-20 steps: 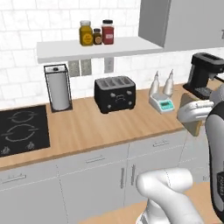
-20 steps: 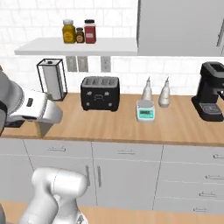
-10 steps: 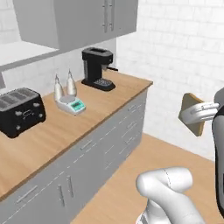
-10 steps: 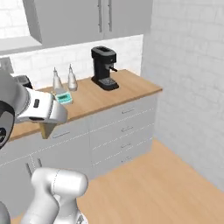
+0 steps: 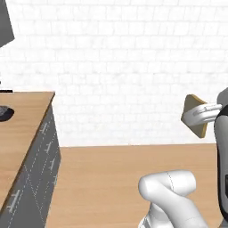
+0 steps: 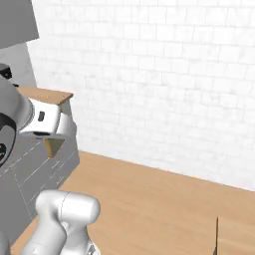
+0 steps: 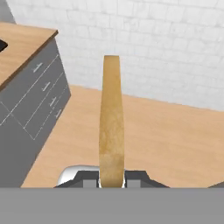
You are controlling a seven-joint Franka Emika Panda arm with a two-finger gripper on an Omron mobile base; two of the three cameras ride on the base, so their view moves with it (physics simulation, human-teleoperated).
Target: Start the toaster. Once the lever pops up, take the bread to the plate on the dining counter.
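Gripper (image 7: 111,177) is clamped on the bread (image 7: 111,122), which stands edge-on up the middle of the hand view, crust toward the camera, gripped at its lower end. In the left base view the bread (image 5: 195,115) sits at the right edge, mid-height, pinched by the gripper (image 5: 201,114) and carried in the air above the wood floor (image 5: 107,178). In the right base view a tan corner of the bread (image 6: 53,145) pokes out below the white hand at left. A wood counter (image 7: 22,48) on grey drawers occupies the upper left of the hand view. A white brick wall (image 5: 120,67) runs behind.
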